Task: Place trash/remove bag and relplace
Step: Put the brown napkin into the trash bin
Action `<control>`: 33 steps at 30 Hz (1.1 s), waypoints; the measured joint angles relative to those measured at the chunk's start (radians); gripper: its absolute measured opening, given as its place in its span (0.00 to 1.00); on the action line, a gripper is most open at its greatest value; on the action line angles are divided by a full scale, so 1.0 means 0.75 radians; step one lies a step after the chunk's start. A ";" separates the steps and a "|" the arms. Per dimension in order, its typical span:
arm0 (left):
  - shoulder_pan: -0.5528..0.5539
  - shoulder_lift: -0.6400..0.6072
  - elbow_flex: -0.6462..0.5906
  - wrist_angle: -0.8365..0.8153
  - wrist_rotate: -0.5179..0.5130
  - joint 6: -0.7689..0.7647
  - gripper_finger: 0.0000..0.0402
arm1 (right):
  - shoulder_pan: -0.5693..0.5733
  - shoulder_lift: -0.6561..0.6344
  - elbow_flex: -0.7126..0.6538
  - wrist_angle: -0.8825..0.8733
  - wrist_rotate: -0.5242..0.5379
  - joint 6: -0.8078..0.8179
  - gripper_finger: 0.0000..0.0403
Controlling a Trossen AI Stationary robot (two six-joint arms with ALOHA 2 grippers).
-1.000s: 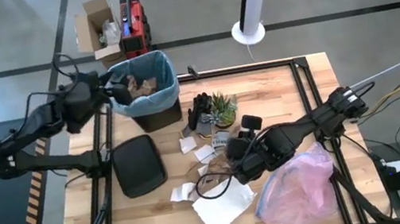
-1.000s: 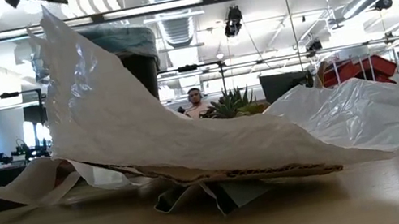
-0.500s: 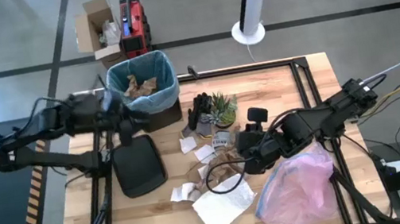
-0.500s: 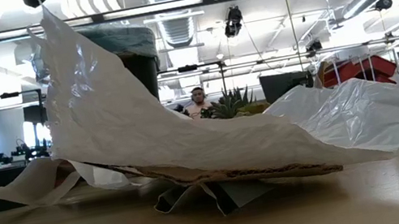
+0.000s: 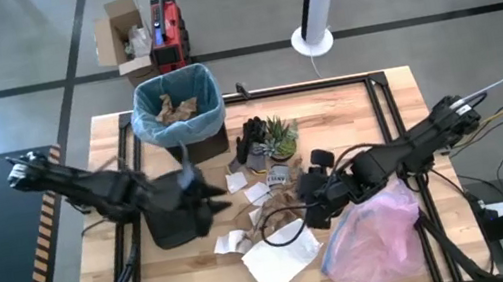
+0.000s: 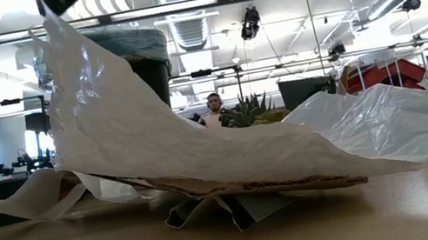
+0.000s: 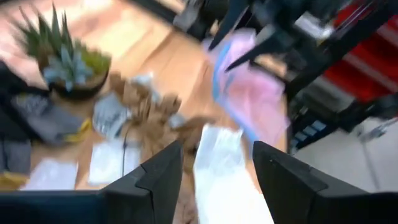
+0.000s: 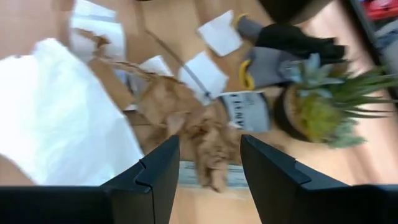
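Note:
The light blue bag (image 5: 143, 118) lines the dark bin (image 5: 202, 147) at the table's far left, its edge folded over the rim, with crumpled brown paper (image 5: 175, 106) inside. More trash lies mid-table: brown paper (image 5: 278, 210) (image 8: 193, 127), a large white sheet (image 5: 278, 258) (image 6: 157, 148), and small white napkins (image 5: 258, 192). My left gripper (image 5: 216, 204) (image 7: 217, 168) hovers open over the black lid (image 5: 170, 215), pointing toward the trash. My right gripper (image 5: 312, 214) (image 8: 208, 168) hangs open above the brown paper, with nothing between its fingers.
A pinkish plastic bag (image 5: 372, 233) lies at the near right, beside my right arm. A small potted plant (image 5: 279, 137) and dark gloves (image 5: 253, 139) sit just beyond the trash. Black frame rails (image 5: 382, 100) run along the table's sides.
My left gripper has swung away from above the bin, toward the table's near edge and its middle, coming down and turning until it stands over the black lid, facing the trash. My right gripper has stayed over the brown paper, sinking slightly.

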 joint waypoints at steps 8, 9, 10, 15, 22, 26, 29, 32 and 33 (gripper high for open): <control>-0.056 0.251 -0.006 0.018 0.006 -0.016 0.43 | -0.006 0.020 -0.086 0.048 -0.158 0.006 0.40; -0.058 0.278 -0.006 0.024 0.006 -0.016 0.43 | -0.005 0.020 -0.104 0.048 -0.166 0.011 0.40; -0.058 0.307 -0.006 0.030 0.004 -0.016 0.44 | -0.005 0.020 -0.124 0.047 -0.168 0.011 0.40; -0.058 0.445 -0.006 0.076 -0.006 -0.013 0.44 | -0.030 0.021 -0.267 0.202 -0.165 0.005 0.39; -0.057 0.639 -0.007 0.115 -0.055 -0.011 0.43 | -0.131 0.022 -0.468 0.410 -0.164 0.133 0.41; -0.057 0.719 -0.008 0.154 -0.054 -0.010 0.42 | -0.157 0.022 -0.563 0.513 -0.174 0.106 0.40; -0.057 0.763 -0.008 0.198 -0.054 -0.012 0.42 | -0.165 0.022 -0.638 0.599 -0.178 0.103 0.38; -0.057 0.797 -0.008 0.219 -0.053 -0.019 0.43 | -0.171 0.022 -0.714 0.698 -0.200 0.107 0.36; -0.057 0.806 -0.008 0.229 -0.053 -0.022 0.43 | -0.171 0.022 -0.737 0.725 -0.208 0.121 0.35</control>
